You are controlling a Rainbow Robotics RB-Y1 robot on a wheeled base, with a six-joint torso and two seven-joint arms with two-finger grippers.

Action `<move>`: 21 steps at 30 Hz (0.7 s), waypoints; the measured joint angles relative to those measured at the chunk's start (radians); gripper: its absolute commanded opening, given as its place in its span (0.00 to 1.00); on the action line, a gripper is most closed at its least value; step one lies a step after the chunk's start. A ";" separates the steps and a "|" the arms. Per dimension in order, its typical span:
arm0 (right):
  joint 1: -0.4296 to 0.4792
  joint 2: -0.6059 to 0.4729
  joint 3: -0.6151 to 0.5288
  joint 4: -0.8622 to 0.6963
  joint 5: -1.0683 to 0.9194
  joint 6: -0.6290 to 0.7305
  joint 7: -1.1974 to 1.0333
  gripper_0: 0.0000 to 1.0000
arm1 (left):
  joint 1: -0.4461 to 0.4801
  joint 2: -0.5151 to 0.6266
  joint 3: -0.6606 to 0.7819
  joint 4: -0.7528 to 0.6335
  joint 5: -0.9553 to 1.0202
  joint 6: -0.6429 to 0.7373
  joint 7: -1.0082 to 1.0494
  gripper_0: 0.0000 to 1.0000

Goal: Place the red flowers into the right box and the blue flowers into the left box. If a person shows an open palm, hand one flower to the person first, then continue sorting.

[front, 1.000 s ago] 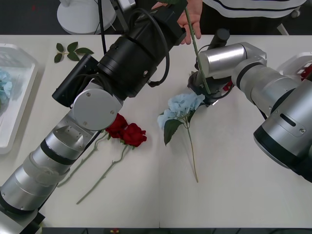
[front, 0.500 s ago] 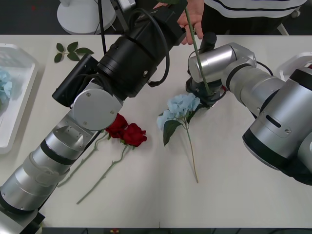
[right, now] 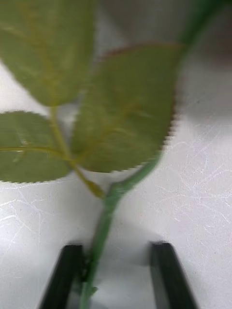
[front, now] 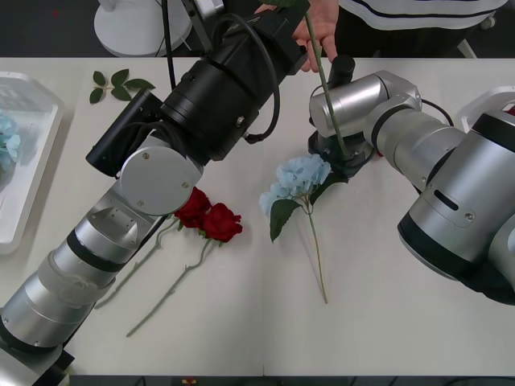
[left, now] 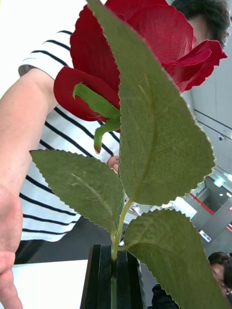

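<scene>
Blue flower (front: 6, 138) in left box (front: 32, 173), right box (front: 491, 103) at table edge

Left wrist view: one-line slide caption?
Left gripper shut on a red rose stem, holding it upright before the person's hand.

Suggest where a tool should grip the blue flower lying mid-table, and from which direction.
Grip the blue flower on its bare lower stem, below the big leaf, coming straight down from above. The stem lies flat on the table, running toward the robot, so fingers closing across it would likely pinch cleanly; the cluster is wide and soft.
</scene>
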 measured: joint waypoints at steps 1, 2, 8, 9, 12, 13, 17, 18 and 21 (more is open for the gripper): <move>-0.001 0.001 0.000 0.002 0.000 0.000 0.000 0.03 | 0.000 0.000 0.000 0.000 0.000 0.000 0.000 0.00; -0.001 0.001 0.000 0.003 0.000 0.000 0.000 0.00 | 0.000 0.000 0.000 0.000 0.000 0.000 0.000 0.00; -0.001 0.007 0.000 0.012 0.036 -0.001 0.003 0.00 | 0.000 0.000 0.000 0.000 0.000 0.000 0.000 0.00; -0.001 0.007 0.000 0.012 0.046 -0.001 0.009 0.00 | 0.000 0.000 0.000 0.000 0.000 0.000 0.000 0.00; -0.002 0.007 0.000 0.019 0.072 -0.003 0.094 0.00 | 0.000 0.000 0.000 0.000 0.000 0.000 0.000 0.00; -0.003 0.007 0.000 0.023 0.079 -0.006 0.141 0.00 | 0.000 0.000 0.000 0.000 0.000 0.000 0.000 0.00; -0.004 -0.001 0.000 0.040 0.083 -0.028 0.262 0.00 | 0.000 0.000 0.000 0.000 0.000 0.000 0.000 0.00; -0.004 -0.006 0.000 0.041 0.083 -0.031 0.271 0.00 | 0.000 0.000 0.000 0.000 0.000 0.000 0.000 0.00; -0.004 -0.029 0.000 0.049 0.083 -0.032 0.323 0.00 | 0.000 0.000 0.000 0.000 0.000 0.000 0.000 0.00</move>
